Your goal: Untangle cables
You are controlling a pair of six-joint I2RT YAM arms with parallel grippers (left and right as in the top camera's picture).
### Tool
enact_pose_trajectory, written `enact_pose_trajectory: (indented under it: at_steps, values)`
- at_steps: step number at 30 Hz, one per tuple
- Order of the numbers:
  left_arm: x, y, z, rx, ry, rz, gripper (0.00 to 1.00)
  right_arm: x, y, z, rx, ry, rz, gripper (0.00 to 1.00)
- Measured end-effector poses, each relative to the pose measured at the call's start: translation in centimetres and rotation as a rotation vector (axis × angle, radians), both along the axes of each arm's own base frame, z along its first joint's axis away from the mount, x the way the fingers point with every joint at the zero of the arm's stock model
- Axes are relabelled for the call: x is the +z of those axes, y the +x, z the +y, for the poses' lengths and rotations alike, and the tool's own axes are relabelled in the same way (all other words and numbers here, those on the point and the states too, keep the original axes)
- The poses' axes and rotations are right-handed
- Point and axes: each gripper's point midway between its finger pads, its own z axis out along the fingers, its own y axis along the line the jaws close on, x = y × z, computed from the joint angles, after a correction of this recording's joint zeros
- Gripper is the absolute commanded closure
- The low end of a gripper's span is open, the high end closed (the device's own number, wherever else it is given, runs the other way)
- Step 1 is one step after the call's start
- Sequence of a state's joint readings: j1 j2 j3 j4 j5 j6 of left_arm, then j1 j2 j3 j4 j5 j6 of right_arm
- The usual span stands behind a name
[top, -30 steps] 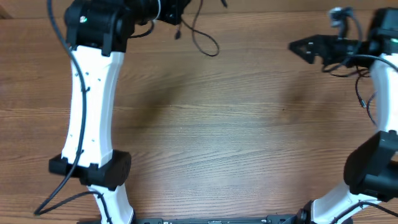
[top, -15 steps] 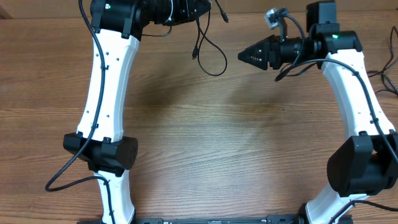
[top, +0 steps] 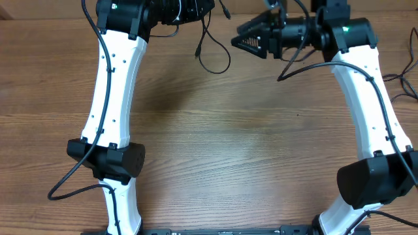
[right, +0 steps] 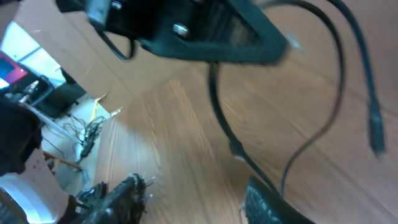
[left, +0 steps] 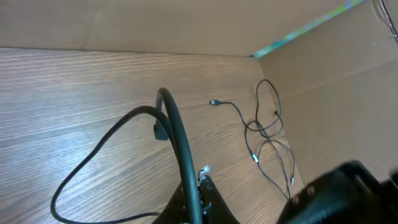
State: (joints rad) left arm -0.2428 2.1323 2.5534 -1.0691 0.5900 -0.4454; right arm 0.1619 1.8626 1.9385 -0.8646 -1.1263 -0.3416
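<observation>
My left gripper [top: 209, 8] is at the table's far edge, shut on a thin black cable [top: 219, 57]. The cable hangs from it in a loop, its small plug end [top: 198, 53] dangling high above the wood. In the left wrist view the cable [left: 171, 118] arches up out of the shut jaws of the left gripper [left: 200, 194]. My right gripper [top: 237, 37] points left, close beside that loop, its jaws apart. In the right wrist view the cable [right: 225, 134] runs down just inside the right finger [right: 273, 205] of the right gripper [right: 193, 202]; the pads do not pinch it.
More thin black cables [left: 268, 134] lie tangled on the wood near the cardboard wall [left: 336, 74] at the right; loose strands [top: 400, 79] show at the right edge. A cardboard wall also runs along the far side. Both white arms [top: 111, 85] reach up the table's sides.
My right arm has swung left along the far edge to the hanging cable, and its jaws have narrowed. The left arm shifted right a second ago, then held still with the cable.
</observation>
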Motion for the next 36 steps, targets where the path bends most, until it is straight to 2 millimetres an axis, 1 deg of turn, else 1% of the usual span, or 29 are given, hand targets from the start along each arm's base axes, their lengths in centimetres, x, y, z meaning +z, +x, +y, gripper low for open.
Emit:
enact_pose_trajectory:
  at_steps: [5,9,13,15,20,26,29,33,36]
  values:
    - [0.1,0.1,0.0,0.036,-0.033,0.041,0.96,0.2,-0.8,1.9,0.042,-0.006,-0.037,0.54]
    - [0.7,0.2,-0.4,0.044,-0.086,0.06,0.96,0.1,-1.6,3.4,0.085,-0.013,-0.078,0.53]
    - [1.2,-0.3,-1.0,0.025,-0.142,0.096,0.96,0.3,-2.0,4.6,0.117,-0.017,-0.132,0.53]
    - [1.3,-0.5,-1.2,0.017,-0.156,0.109,0.96,0.4,-1.9,4.8,0.118,-0.019,-0.153,0.53]
    - [1.5,-0.9,-1.5,-0.001,-0.182,0.131,0.96,0.4,-1.0,4.7,0.085,-0.044,-0.21,0.51]
    - [1.6,-0.9,-1.6,-0.005,-0.187,0.134,0.96,0.3,0.4,4.4,0.029,-0.08,-0.254,0.51]
    - [1.6,-0.9,-1.6,-0.005,-0.187,0.133,0.96,0.0,1.1,4.0,-0.006,-0.108,-0.26,0.51]
    - [1.6,-0.9,-1.6,-0.005,-0.187,0.132,0.96,-0.4,2.5,3.3,-0.074,-0.157,-0.288,0.51]
    - [1.6,-0.9,-1.6,-0.008,-0.189,0.132,0.96,-0.3,3.3,2.6,-0.122,-0.187,-0.303,0.54]
